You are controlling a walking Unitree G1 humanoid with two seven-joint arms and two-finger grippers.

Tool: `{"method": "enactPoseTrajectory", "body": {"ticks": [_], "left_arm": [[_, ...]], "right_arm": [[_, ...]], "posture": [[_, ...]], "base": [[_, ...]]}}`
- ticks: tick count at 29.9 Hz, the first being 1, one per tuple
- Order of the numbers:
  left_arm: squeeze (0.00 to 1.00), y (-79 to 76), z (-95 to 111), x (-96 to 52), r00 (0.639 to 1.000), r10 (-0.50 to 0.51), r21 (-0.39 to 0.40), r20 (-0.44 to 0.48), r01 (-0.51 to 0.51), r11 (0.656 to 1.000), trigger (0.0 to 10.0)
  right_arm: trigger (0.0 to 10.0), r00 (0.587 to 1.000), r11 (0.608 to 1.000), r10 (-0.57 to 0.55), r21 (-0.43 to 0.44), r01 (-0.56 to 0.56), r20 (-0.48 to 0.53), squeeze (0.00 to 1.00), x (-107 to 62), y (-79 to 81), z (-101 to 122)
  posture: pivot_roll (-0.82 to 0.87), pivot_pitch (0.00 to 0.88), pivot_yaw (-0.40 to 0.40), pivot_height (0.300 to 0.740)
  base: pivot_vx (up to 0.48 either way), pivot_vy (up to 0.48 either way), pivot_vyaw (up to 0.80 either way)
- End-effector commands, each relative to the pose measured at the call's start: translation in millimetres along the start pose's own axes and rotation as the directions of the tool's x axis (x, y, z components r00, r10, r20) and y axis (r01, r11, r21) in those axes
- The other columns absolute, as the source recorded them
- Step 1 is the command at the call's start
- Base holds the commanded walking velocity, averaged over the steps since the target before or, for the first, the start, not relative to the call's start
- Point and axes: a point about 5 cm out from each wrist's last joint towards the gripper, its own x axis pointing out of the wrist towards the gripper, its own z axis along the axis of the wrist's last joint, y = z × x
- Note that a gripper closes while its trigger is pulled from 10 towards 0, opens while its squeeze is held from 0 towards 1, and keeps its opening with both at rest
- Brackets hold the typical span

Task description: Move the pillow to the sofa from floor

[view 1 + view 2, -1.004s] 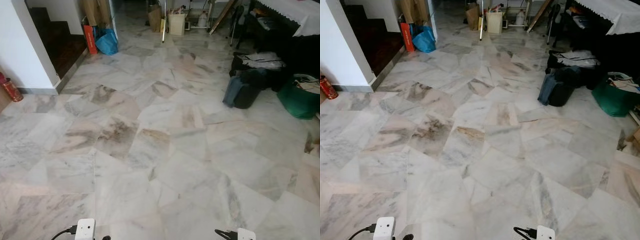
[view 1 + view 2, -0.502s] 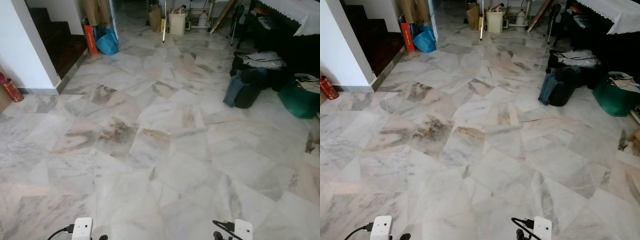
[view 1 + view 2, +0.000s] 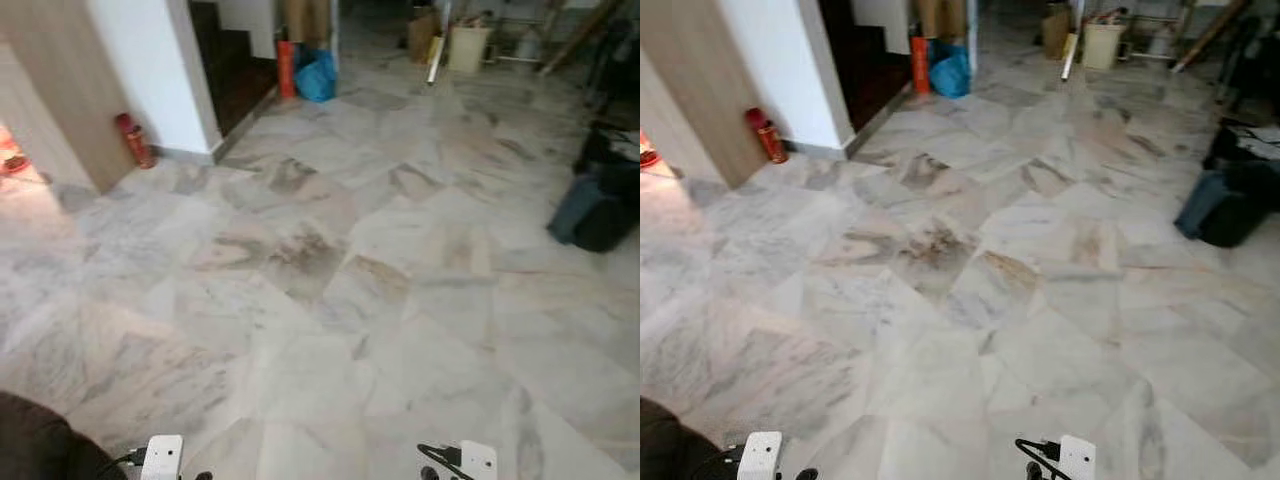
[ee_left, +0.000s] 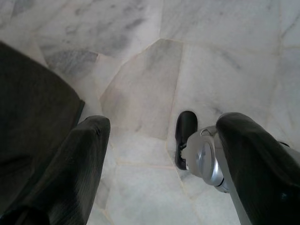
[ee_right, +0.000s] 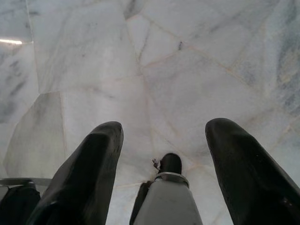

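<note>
A dark, soft mass, possibly your pillow (image 3: 35, 445), lies at 8 o'clock, nearest your left gripper (image 4: 159, 154); both it and the right gripper (image 5: 161, 140) hang spread wide, empty.

No text, label, brand or number can be read on anything here.

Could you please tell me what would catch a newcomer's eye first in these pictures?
The broad pale marble floor fills the foreground. A red cylindrical canister stands by the white wall corner at far left, with a bright blue bag beyond it. A dark bag sits at right.
</note>
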Motion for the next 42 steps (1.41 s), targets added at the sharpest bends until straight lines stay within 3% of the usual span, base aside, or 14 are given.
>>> {"method": "enactPoseTrajectory", "body": {"ticks": [1,18,42], "left_arm": [[0.00,3.4,-6.7,-1.9,0.999,-0.001,0.021,-0.032,0.002,1.000,10.0],[0.00,4.2,-10.1,-2.9,0.999,-0.008,0.049,-0.048,0.010,0.999,10.0],[0.00,-1.5,-10.4,-2.0,0.999,-0.004,0.018,-0.048,0.005,1.000,10.0]], "right_arm": [[10.0,1.000,1.000,-0.001,-0.013,0.001,0.000,0.00,-0.9,0.0,-2.3],[10.0,1.000,0.999,0.010,-0.033,-0.011,-0.011,0.00,-2.1,1.3,-6.9],[10.0,1.000,0.999,-0.002,-0.033,0.002,-0.001,0.00,-1.9,-4.0,-3.4]], "posture": [[0.01,0.000,0.026,0.740],[0.00,0.000,0.026,0.740],[0.02,0.000,0.001,0.740]], "base": [[0.000,0.000,0.80],[0.000,0.000,0.80],[0.000,0.000,0.80]]}}
